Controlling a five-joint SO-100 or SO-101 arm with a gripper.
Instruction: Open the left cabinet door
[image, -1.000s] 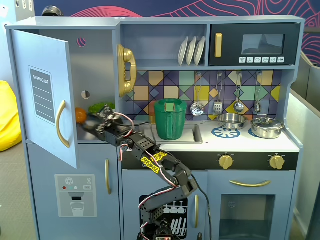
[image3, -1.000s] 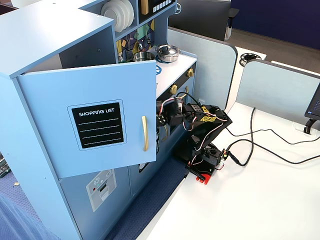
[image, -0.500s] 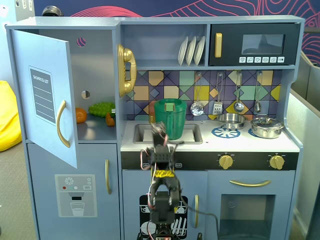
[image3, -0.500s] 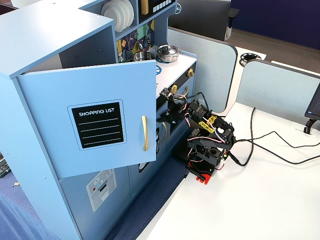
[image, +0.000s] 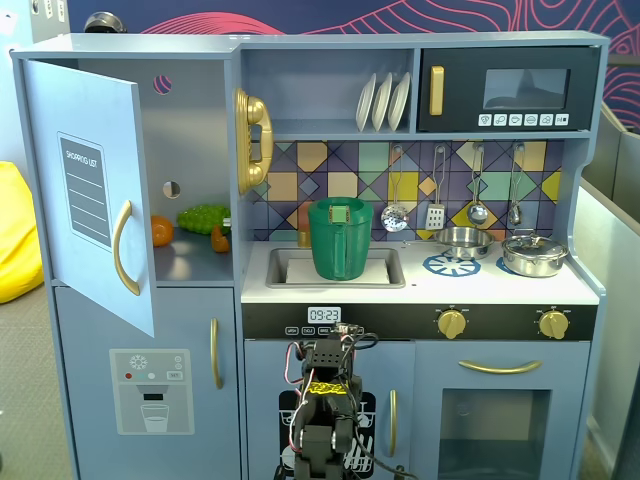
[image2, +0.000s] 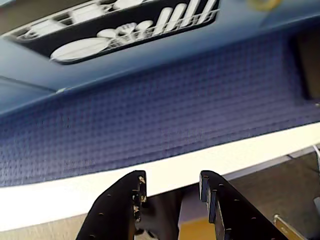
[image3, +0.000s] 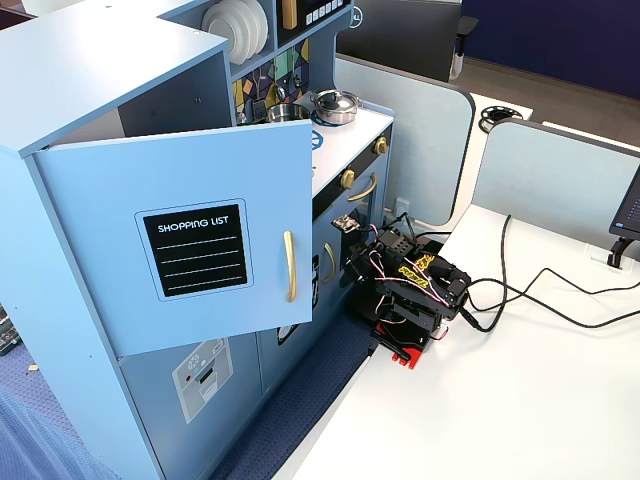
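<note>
The door (image: 90, 190) stands swung open – fruit (image: 203, 218) shows inside. The hand (image2: 170, 192) hangs empty, fingers apart, folded low by the tabletop (image3: 520, 400).

The left cabinet door (image: 90, 190) is seen swung outward at the left of a fixed view, with the shelf behind it exposed; an orange (image: 162, 230) and a bunch of grapes (image: 203, 217) lie on that shelf. Below it sits the dispenser door (image: 150, 385). At centre frame, a pitcher (image: 340, 238) stands in the sink (image: 285, 268), the folded arm (image: 325, 400) positioned before the lower cabinet. Pots (image: 535, 254) rest on the stove at right.
</note>
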